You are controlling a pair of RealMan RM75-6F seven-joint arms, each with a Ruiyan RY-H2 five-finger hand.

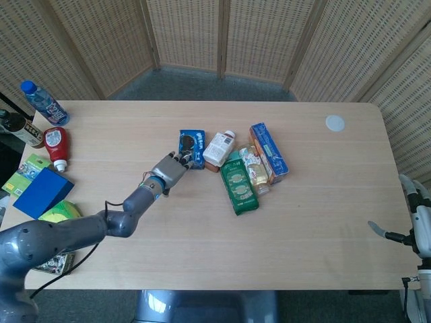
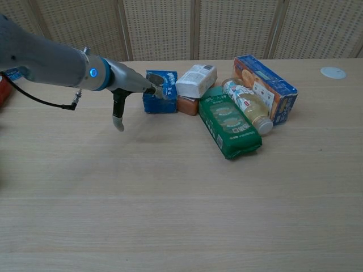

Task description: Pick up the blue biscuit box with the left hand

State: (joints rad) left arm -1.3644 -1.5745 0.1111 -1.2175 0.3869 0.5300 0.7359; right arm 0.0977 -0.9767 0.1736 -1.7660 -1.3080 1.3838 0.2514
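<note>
Blue biscuit box (image 1: 190, 148) lies on the table, beside the white bottle (image 1: 218, 148)

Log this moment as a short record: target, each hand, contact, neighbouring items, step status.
target: blue biscuit box, on the table, beside the white bottle
left hand: left hand at the box's near left side, fingertips against it
contact: touching; no full grasp visible
right hand: right hand at the table's right edge, holding nothing, fingers apart
neighbours: green packet, small clear bottle, long orange-and-blue box
far left: ketchup bottle, water bottle
status: box not lifted
</note>
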